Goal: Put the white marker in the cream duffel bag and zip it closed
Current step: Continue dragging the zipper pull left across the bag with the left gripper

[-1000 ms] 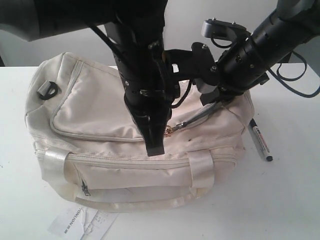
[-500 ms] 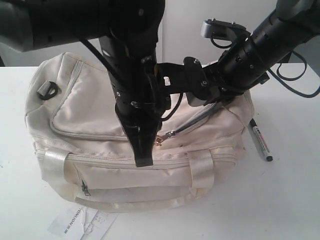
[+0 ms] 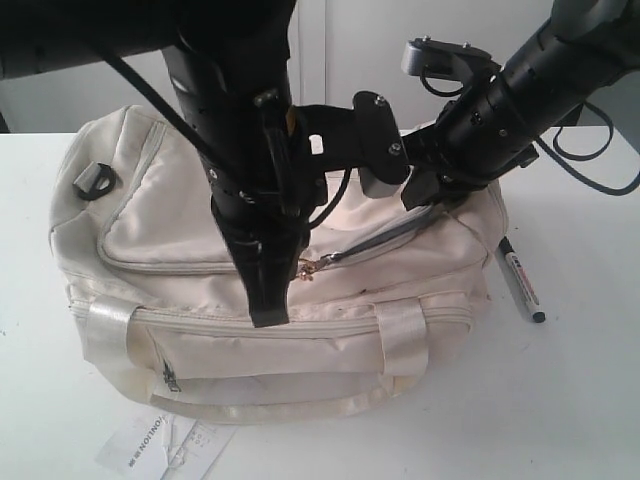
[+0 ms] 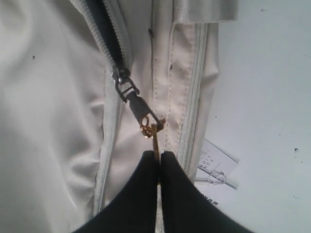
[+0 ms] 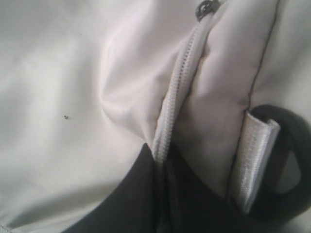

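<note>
Your marker (image 3: 520,280) is not yet in the bag (image 3: 180,210): it lies on the table (image 3: 580,400) just beside the bag's right end, clear of both arms. That is why the zip comes first. Your left gripper (image 4: 159,155) is clamped shut on the gold ring at the end of the pull (image 4: 142,110), so the pull is drawn out taut from the slider (image 4: 122,80), with dark lining showing in the parted teeth on its far side. Your right gripper (image 5: 163,156) is pinched closed on the zip tape at the bag's right end, close to a webbing loop (image 5: 255,160). That hold looks like an anchor, so the soft fabric stays stretched and the slider can run instead of dragging the whole bag along. In the exterior view the gap (image 3: 390,232) is only a narrow slit, probably too tight for a clean drop. Judging by this, you are at the opening step, and the pick, the drop and the closing are all ahead.
</note>
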You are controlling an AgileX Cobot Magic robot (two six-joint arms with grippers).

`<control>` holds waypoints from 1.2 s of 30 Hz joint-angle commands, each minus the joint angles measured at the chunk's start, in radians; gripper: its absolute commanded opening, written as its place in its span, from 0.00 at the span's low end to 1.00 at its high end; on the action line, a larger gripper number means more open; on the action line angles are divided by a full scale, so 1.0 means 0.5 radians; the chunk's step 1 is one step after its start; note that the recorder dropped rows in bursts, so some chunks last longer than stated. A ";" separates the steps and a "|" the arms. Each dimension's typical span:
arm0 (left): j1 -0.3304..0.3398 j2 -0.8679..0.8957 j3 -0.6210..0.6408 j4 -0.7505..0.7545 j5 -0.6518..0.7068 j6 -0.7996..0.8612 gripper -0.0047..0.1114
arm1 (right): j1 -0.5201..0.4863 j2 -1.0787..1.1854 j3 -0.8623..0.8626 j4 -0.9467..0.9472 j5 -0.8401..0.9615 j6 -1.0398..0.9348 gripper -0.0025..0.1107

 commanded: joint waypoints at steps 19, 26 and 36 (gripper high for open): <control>0.027 -0.102 0.126 0.081 0.190 -0.048 0.04 | -0.019 -0.014 -0.003 -0.146 -0.106 -0.022 0.02; 0.027 -0.102 0.216 0.121 0.190 -0.048 0.04 | -0.019 -0.014 -0.003 -0.150 -0.106 -0.022 0.02; 0.027 -0.137 0.258 0.168 0.190 -0.052 0.04 | -0.019 -0.014 -0.003 -0.154 -0.112 -0.022 0.02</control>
